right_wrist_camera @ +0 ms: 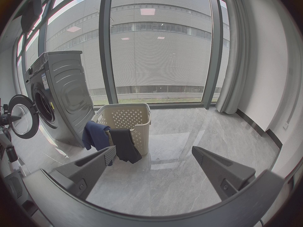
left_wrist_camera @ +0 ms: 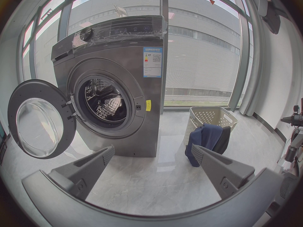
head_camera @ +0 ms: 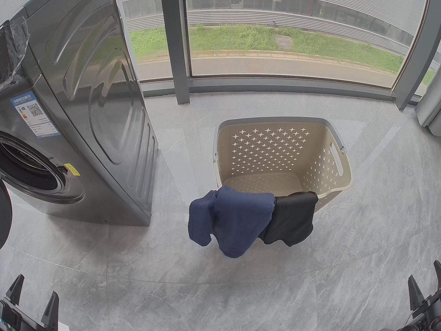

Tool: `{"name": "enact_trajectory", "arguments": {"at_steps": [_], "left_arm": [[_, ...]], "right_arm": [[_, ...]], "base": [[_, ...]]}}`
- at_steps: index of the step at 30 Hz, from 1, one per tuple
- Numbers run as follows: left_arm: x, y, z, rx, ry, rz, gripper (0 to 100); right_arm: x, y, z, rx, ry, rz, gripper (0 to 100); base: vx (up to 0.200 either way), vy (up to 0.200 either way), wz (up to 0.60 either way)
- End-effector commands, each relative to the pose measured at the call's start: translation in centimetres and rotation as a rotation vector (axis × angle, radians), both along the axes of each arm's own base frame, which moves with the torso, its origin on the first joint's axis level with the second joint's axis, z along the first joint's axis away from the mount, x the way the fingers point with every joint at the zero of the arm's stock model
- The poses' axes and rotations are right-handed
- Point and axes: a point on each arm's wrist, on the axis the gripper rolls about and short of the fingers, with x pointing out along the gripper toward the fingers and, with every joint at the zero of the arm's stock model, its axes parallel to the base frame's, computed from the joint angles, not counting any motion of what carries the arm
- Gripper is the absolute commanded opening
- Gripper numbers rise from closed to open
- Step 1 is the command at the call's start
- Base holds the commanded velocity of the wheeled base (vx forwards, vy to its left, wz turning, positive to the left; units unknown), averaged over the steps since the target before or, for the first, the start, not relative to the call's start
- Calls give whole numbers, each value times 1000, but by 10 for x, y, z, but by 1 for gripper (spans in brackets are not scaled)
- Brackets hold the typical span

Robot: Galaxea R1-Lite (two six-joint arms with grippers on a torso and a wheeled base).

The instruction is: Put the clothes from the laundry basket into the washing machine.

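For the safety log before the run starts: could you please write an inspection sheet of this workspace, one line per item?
Surface: grey tiled floor, glossy.
Job's things: laundry basket stands on the floor beside the washing machine, whose door is open; blue garment and black garment hang over the basket's near rim.
Clutter: nothing seen.
Grippers: left gripper open, holding nothing; right gripper open, holding nothing.
Cables: nothing seen.
Surroundings: tall window behind the basket; curtain at the robot's right.

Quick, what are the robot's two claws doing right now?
Left gripper: open, holding nothing.
Right gripper: open, holding nothing.
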Motion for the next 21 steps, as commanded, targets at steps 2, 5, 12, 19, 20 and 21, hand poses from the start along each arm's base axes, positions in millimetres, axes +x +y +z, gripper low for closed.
{"name": "enact_trajectory", "arguments": {"at_steps": [2,5,12,19,20,21], "left_arm": [[0,0,-5,-1,0,1,100],[0,0,-5,-1,0,1,100],[0,0,-5,-1,0,-1,100],[0,0,-5,-1,0,-1,100],[0,0,-5,-1,0,-2,100],[0,0,-5,-1,0,-2,100]], "right_arm": [[0,0,-4,0,3,0,100],[0,0,-4,0,3,0,100],[0,0,-4,0,3,0,100],[0,0,-4,0,3,0,100],[0,0,-4,0,3,0,100],[0,0,-4,0,3,0,100]], "base": [[0,-200,0],[0,-200,0],[0,-200,0],[0,0,0],[0,0,0],[0,0,0]]}}
